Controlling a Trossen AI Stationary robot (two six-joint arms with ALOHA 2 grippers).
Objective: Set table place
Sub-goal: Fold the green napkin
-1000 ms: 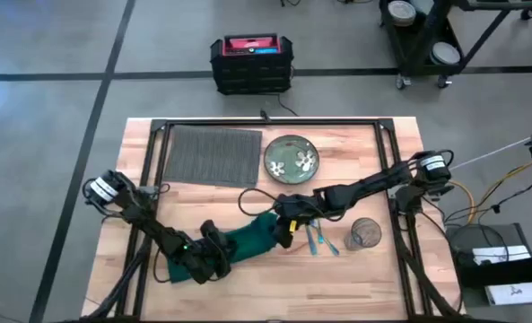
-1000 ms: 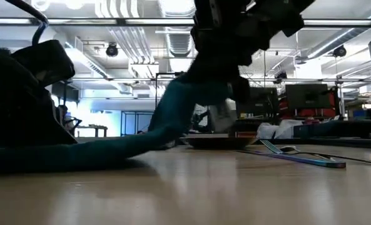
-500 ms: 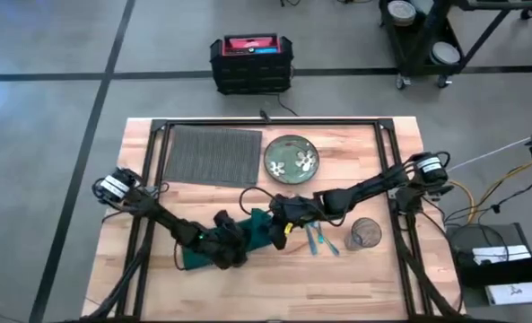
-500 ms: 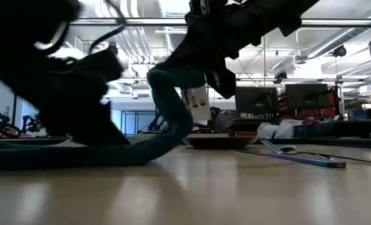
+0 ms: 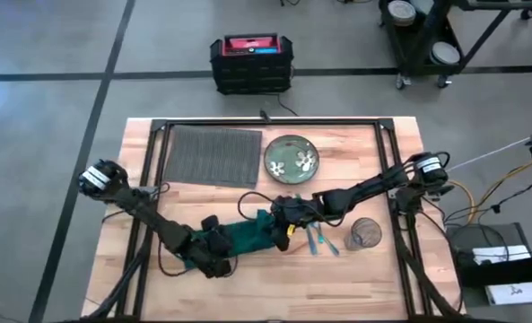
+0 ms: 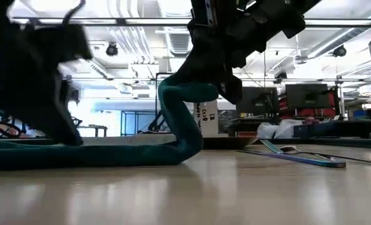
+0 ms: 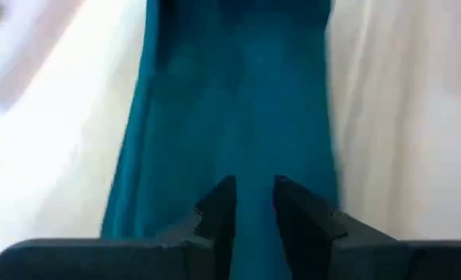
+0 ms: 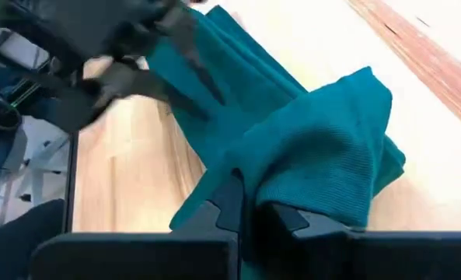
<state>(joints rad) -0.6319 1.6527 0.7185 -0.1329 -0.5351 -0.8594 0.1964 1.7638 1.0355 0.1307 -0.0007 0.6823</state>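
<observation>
Napkin (image 5: 248, 236) work is what both of your arms are on: the right gripper (image 5: 283, 222) is clamped on one end of the green cloth and lifts it off the table (image 5: 274, 287), so that end arches up in the low view, while the left gripper (image 5: 213, 258) seems open over the other end, though its wrist view is blurred. Holding both ends would let you stretch or fold the cloth. The placemat (image 5: 213, 155) lies at the table's far side, just beside the plate (image 5: 292, 156), well apart from the napkin. Compared with half a second ago, your left gripper has pulled back toward its own side over the cloth.
</observation>
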